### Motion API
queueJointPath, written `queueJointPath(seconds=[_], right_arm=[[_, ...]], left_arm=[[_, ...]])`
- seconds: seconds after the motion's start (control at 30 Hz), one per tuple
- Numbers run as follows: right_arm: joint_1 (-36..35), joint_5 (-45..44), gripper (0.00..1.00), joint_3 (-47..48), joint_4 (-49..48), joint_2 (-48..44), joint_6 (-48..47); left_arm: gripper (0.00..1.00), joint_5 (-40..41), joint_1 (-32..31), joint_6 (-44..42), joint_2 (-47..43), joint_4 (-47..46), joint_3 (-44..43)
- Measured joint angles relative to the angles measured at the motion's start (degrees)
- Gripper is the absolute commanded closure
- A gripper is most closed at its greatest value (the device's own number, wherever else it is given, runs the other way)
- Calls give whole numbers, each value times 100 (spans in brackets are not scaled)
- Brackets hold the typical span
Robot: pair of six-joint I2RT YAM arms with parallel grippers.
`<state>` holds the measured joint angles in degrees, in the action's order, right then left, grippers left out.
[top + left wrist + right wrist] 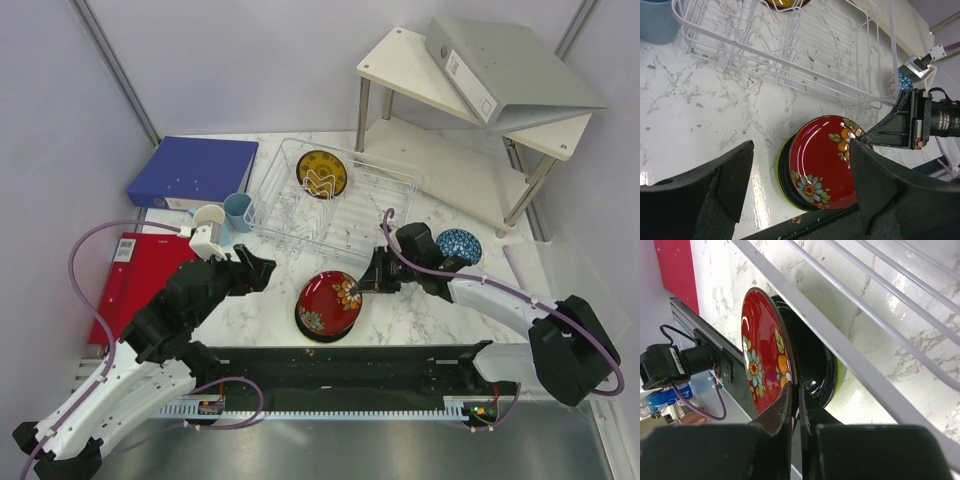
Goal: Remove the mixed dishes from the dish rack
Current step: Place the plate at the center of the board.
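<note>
The left gripper (801, 150) hangs with fingers spread. Beyond, the right gripper (866, 136) pinches the red bowl (822, 162) atop a black plate (786, 179), perhaps lime-edged, near the dish rack (790, 65).

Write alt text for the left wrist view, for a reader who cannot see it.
The right gripper pinches the rim of a red floral bowl over stacked plates. The left gripper, open, frames the foreground; the dish rack lies behind.

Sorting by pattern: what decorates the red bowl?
On the red bowl: orange and blue flowers, green leaves; left wrist view.
</note>
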<state>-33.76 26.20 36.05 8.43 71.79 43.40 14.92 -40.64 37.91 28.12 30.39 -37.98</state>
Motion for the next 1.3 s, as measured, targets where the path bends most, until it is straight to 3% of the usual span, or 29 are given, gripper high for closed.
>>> queueJointPath(seconds=[0.57, 1.13, 1.3], right_arm=[[-138, 310, 100, -282, -1217, 546, -179], [-138, 302, 100, -459, -1515, 527, -476], [-140, 293, 93, -481, -1552, 538, -570]], left_arm=[[17, -2, 0, 20, -2, 17, 87], [17, -2, 0, 50, 4, 22, 184], [17, -2, 0, 59, 13, 33, 186]])
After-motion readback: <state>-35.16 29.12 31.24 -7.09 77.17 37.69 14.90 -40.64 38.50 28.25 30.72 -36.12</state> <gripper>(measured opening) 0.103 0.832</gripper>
